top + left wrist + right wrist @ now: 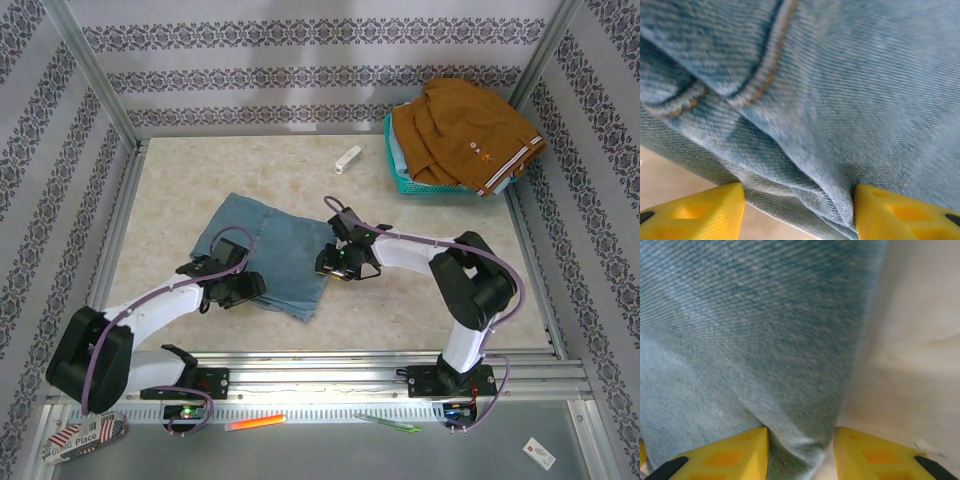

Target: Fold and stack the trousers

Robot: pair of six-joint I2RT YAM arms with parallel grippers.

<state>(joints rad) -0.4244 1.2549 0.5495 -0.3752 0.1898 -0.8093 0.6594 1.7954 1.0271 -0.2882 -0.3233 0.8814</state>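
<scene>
Left pincer (pixel 799 195): half-open, straddling a fold of the trousers (pixel 268 240).
Right pincer (pixel 800 432): partly open, denim edge between jaws.
Trousers: folded, lying between both pincers.

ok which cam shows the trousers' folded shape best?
Top external: the trousers lie folded on the table, and the overall outline is readable. Left wrist gives a denim close-up with a stitched seam and a fold between the yellow fingers. Right wrist gives one denim edge between its fingers, with bare table beside it.
</scene>
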